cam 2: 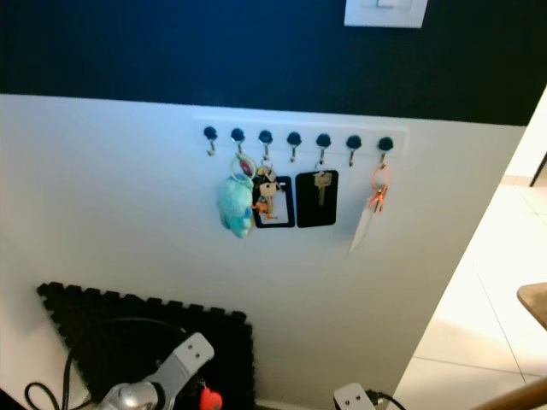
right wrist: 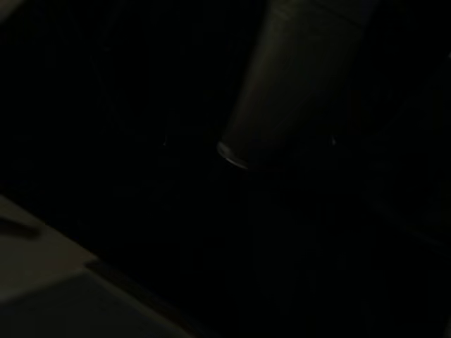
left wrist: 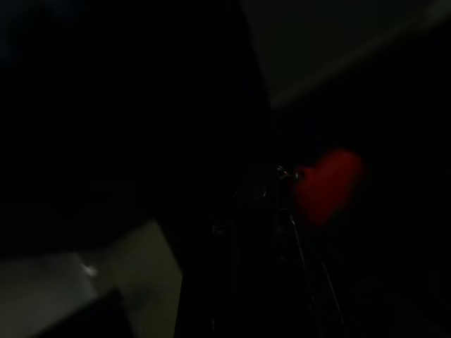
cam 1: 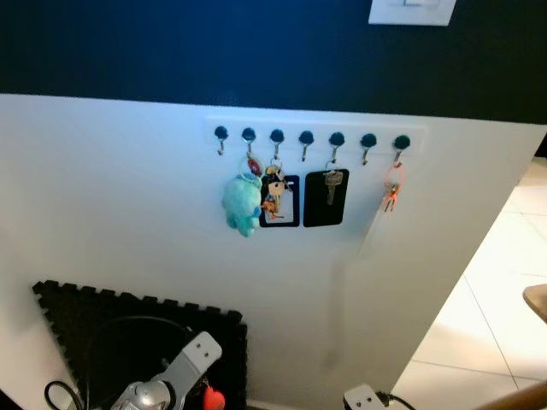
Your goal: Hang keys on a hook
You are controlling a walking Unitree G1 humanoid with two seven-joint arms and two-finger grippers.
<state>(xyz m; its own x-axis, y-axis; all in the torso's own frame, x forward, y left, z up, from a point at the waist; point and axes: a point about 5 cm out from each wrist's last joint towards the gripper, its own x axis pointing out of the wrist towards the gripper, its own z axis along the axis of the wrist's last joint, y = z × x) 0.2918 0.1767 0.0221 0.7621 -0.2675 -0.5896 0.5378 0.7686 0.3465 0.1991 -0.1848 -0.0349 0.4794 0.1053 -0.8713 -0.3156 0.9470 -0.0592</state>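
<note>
A white rail of several dark-knobbed hooks (cam 1: pixel 308 137) is fixed to the white wall. From it hang a teal plush keychain (cam 1: pixel 243 203), keys with a black card (cam 1: pixel 279 201), one key on a second black card (cam 1: pixel 326 196) and an orange keyring (cam 1: pixel 392 190) on the rightmost hook. The leftmost hook (cam 1: pixel 220 135) and two others are bare. My left arm (cam 1: pixel 171 380) is low, well below the rail. A red fob (cam 1: pixel 212 398) dangles at its end. In the dark left wrist view the red fob (left wrist: pixel 328 184) hangs from a faint metal ring, my left gripper shut on the keys.
A black foam mat (cam 1: pixel 94 320) leans low against the wall, with a black cable (cam 1: pixel 60 395) beside it. A white switch plate (cam 1: pixel 412 10) sits on the dark upper wall. Tiled floor (cam 1: pixel 479 342) opens to the right. My right arm (cam 1: pixel 363 398) is moving.
</note>
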